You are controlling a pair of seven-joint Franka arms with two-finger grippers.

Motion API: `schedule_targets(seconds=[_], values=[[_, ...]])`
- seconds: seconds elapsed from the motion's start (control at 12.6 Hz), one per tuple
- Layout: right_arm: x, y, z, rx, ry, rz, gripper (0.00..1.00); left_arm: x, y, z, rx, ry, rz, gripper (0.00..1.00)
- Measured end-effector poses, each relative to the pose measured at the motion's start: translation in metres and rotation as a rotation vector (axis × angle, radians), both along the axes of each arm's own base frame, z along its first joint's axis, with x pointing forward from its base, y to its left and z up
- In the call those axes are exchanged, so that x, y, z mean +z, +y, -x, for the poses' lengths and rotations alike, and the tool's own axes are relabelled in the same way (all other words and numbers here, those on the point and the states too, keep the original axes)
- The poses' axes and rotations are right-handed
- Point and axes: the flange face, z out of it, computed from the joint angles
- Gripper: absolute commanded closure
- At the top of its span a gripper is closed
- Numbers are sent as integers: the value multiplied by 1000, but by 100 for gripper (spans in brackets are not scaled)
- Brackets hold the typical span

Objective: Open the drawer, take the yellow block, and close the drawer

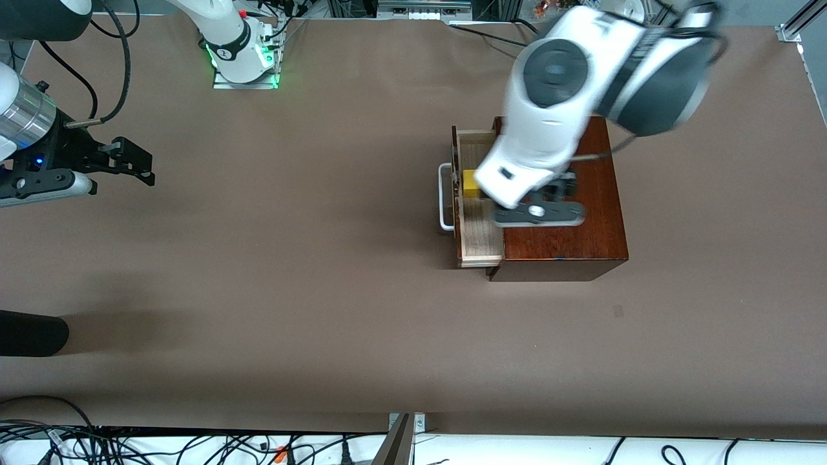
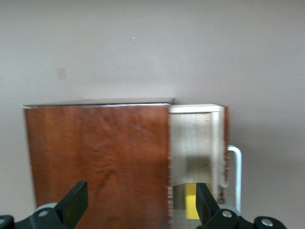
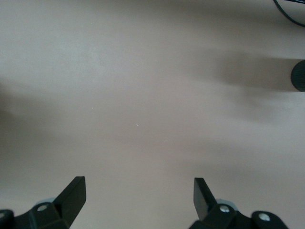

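Note:
The dark reddish-brown wooden box stands toward the left arm's end of the table. Its drawer is pulled out toward the right arm's end, showing a pale interior and a white bar handle. The yellow block lies inside the drawer, partly hidden by the left arm. My left gripper hangs open over the box top beside the drawer, one finger in front of the yellow block. My right gripper waits open over bare table at the right arm's end.
A dark rounded object lies at the table's edge near the right arm's end. Cables run along the edge nearest the front camera. The right arm's base stands at the table's back edge.

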Motion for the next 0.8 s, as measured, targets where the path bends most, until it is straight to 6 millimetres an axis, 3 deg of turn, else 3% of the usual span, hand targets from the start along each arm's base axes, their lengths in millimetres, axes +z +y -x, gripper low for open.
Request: schedule_targets(seconds=[0.32, 0.56, 0.64, 0.8], values=[[-29, 9, -10, 11, 46, 13, 0, 36, 81, -17, -85, 10, 69, 0], [-55, 17, -19, 98, 88, 23, 0, 64, 183, -12, -131, 21, 111, 0], [-63, 26, -19, 153, 105, 25, 0, 67, 218, -6, -134, 26, 111, 0], [-81, 66, -16, 285, 145, 24, 0, 63, 267, 9, -113, 18, 109, 0]])
